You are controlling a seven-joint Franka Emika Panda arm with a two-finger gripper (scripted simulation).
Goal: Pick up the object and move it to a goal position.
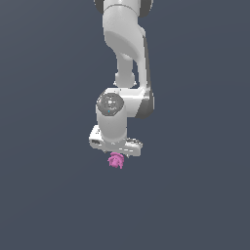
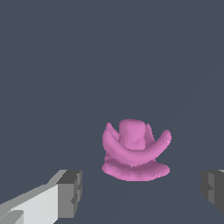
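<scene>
While the gripper (image 2: pixel 142 192) gapes (fingertips cropped), the object (image 2: pixel 134 151) sits unheld.

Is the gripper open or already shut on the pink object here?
Open. In the wrist view the two fingertips stand wide apart, with the pink object untouched between them.

Exterior view: distant, facing the arm head-on. Wrist view: close, looking past the gripper (image 2: pixel 142 192) fingertips. Both share the object (image 1: pixel 116 160) (image 2: pixel 134 151).
</scene>
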